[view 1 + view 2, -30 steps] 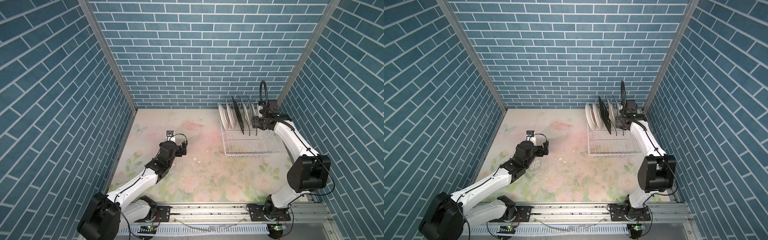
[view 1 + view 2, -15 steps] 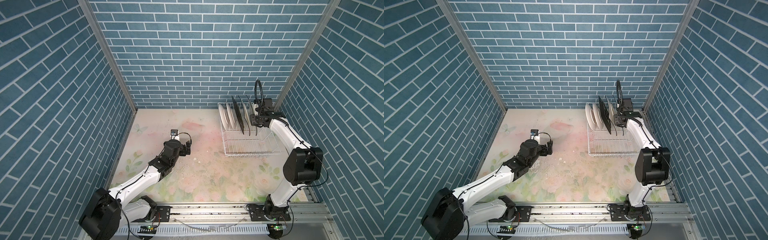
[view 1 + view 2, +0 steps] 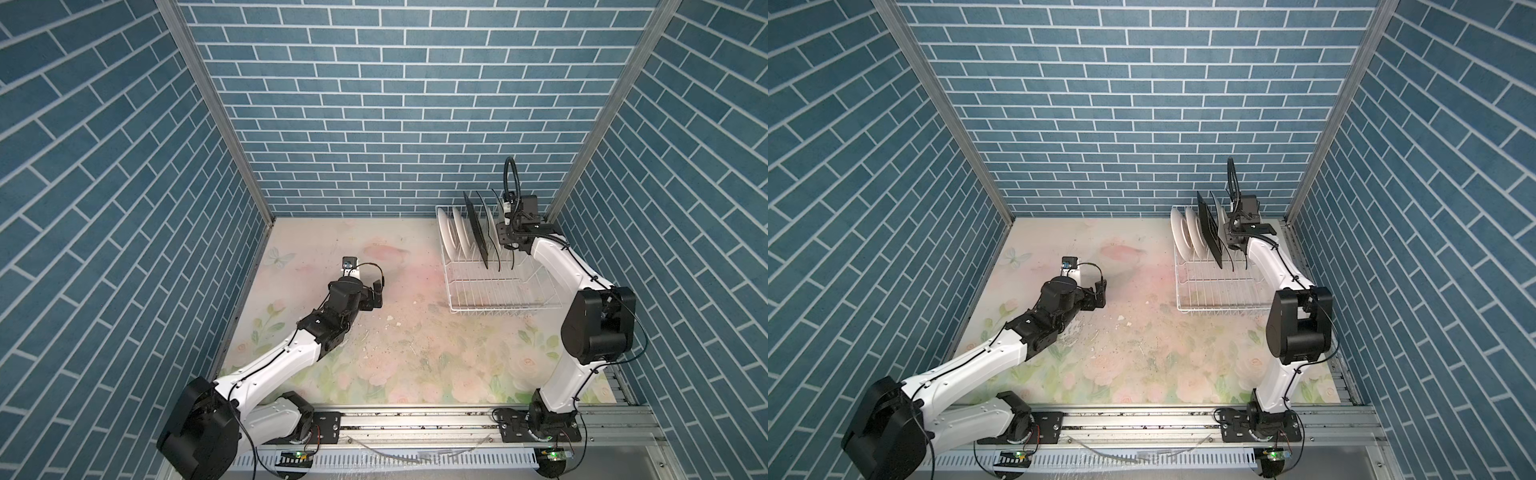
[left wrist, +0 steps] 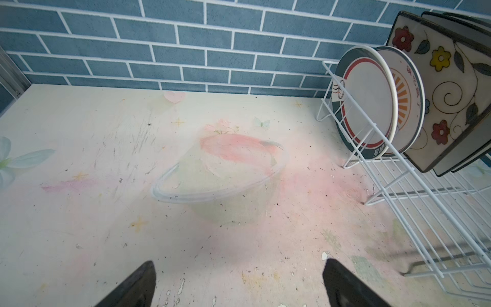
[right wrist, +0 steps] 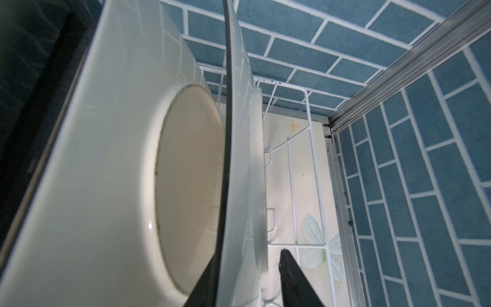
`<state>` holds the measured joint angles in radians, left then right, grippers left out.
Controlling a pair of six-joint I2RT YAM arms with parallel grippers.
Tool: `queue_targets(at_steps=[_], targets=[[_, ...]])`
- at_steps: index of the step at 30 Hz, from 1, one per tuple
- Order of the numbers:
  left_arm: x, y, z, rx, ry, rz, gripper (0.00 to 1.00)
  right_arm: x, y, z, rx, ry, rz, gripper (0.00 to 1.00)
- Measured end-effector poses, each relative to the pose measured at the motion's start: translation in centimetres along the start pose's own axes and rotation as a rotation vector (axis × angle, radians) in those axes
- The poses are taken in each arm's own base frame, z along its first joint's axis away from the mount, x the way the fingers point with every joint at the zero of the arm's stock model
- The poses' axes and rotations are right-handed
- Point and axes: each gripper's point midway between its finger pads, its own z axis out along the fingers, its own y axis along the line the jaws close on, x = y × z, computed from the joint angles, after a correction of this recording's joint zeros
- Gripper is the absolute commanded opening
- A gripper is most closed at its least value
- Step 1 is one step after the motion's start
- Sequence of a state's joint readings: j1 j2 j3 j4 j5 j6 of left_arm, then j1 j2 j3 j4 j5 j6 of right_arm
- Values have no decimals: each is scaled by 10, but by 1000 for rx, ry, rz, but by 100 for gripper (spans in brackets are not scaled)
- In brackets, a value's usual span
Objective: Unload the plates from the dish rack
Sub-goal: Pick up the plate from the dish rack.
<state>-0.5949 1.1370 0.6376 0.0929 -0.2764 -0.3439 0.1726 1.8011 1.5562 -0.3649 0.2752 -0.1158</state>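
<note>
The dish rack sits toward 2 o'clock on the flowered table, close under the back wall. The plates stand on edge in its rear half. Two round white plates are at the 9 o'clock end, a black plate comes next, then thin black-rimmed square ones toward 3 o'clock.

My right gripper is at the end plate, the one farthest toward 3 o'clock. Its dark-edged rim runs between my two fingers. One finger lies on or just beside the rim and the other shows a sliver of gap. So these jaws are narrowed around the plate but, I judge, not yet clamped on it. The neighbour plate stands just beside, its foot ring facing me.

The end plate looks glazed, so I expect it to be stiff, weighty for its thinness, slick, and quick to chip or shatter. The upper rim is the place to hold, seated deep. It should then come straight up out of the tines, clear of its neighbour.

My left gripper hovers spread wide and empty over bare table, just toward 9 o'clock of the middle and well apart from the rack.
</note>
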Motion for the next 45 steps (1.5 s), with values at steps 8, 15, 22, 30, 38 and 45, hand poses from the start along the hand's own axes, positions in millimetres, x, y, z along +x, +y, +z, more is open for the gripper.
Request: queue_targets(at_steps=[8, 15, 22, 30, 38, 45], targets=[[-2, 0, -1, -7, 9, 18, 100, -3, -2, 2, 57, -26, -13, 31], [-12, -1, -4, -5, -12, 21, 100, 10, 0, 12, 74, 3, -21, 27], [-8, 0, -6, -12, 5, 28, 100, 15, -4, 14, 116, 14, -31, 16], [-8, 1, -9, -14, 7, 32, 100, 16, -7, 13, 170, 6, -2, 3], [-14, 4, -20, -16, -12, 29, 100, 15, -6, 12, 187, -3, -5, 0], [-21, 8, -32, -26, -34, 26, 100, 15, -3, 11, 198, -4, -16, 0]])
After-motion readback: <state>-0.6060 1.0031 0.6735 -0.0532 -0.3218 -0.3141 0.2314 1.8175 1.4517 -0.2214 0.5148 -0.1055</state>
